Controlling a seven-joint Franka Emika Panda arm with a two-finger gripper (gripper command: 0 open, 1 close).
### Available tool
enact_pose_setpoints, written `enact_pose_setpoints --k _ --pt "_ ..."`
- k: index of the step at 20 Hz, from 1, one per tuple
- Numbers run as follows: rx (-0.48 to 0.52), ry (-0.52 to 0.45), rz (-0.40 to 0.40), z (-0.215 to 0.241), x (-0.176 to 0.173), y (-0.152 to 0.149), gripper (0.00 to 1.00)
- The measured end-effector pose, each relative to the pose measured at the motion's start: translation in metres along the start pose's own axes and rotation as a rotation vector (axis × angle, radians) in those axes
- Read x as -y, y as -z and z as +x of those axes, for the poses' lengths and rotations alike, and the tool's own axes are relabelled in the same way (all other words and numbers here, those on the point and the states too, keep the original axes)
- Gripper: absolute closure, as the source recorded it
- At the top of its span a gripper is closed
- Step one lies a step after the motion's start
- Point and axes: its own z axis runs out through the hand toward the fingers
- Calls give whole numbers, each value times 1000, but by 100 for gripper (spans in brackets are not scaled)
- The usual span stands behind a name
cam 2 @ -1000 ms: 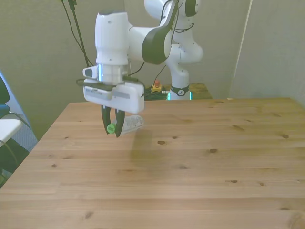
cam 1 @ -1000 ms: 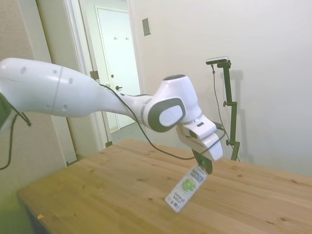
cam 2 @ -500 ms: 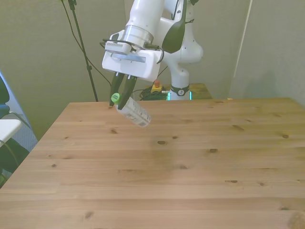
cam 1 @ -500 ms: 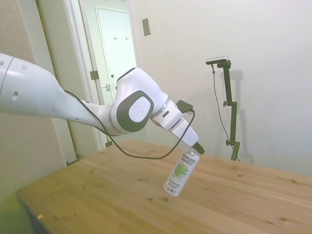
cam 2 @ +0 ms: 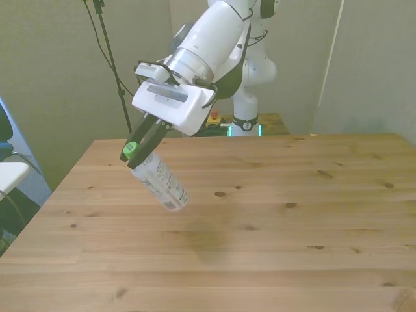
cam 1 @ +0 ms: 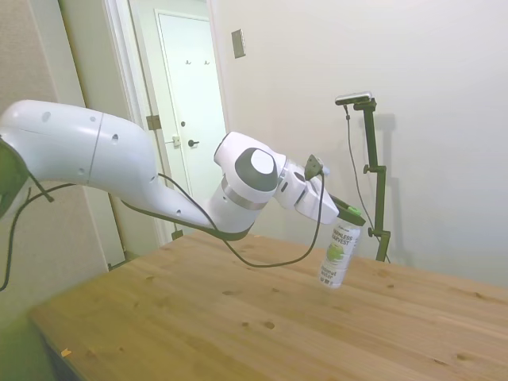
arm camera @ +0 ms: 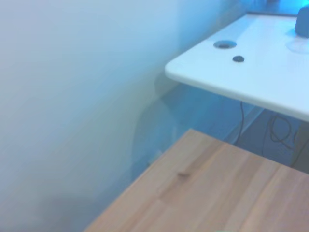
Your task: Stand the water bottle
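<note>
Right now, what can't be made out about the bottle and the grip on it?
- Wrist view: water bottle absent; only table and wall.
- Side view: label text too small.
- Front view: gripper covers the neck.
- Both views: height of the bottle's base above the table unclear.

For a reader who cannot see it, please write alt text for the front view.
A white robot gripper holds a water bottle by its green cap, tilted, above a wooden table. The bottle's bottom points down toward the front view's right.
</note>
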Motion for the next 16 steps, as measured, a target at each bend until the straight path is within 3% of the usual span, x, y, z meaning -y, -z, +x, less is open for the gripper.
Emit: enact_pose_setpoints --k 9,10,16 --pt "-180 -21 46 -106 -21 -17 100" --pt "-186 -14 46 -110 -23 -18 0" --pt "-176 -14 26 -109 -23 -14 0"
